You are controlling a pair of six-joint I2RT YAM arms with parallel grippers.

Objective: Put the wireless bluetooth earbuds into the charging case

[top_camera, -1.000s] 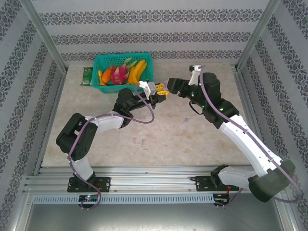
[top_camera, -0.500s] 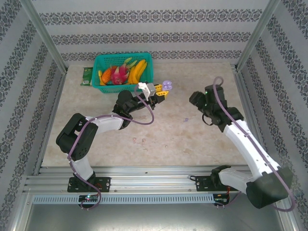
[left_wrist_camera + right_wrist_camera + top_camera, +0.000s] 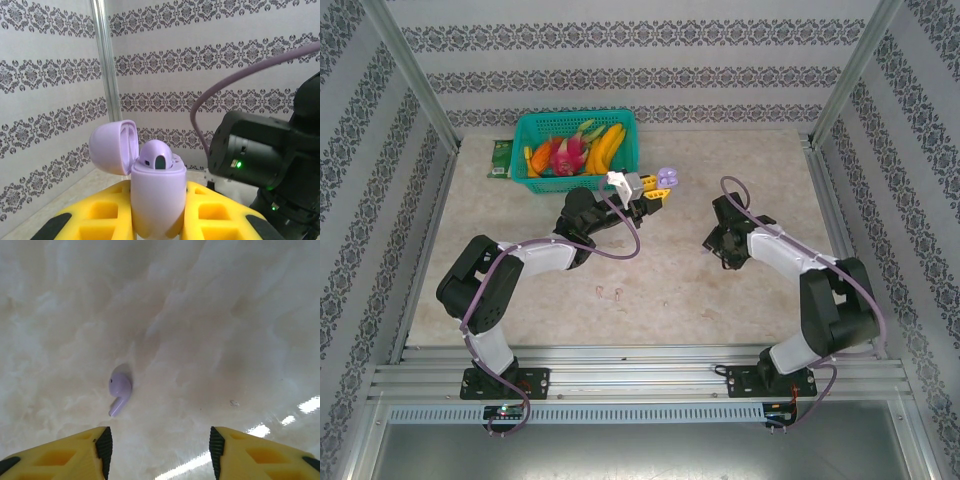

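Observation:
My left gripper is shut on an upright pale purple charging case, held up in the air. Its lid is flipped open and one purple earbud sits in a slot. The case is also seen from above, right of the basket. My right gripper points down at the table and is open. A loose purple earbud lies on the marble just ahead of its left finger, untouched. From above, the right gripper is low at mid-table.
A teal basket of toy fruit stands at the back left, with a green item beside it. Small reddish marks show in the marble near the front centre. The right arm's black body looms close to the case.
The right arm pulled back from the held case and dropped to the table, over the loose purple earbud. The left arm and case stayed put.

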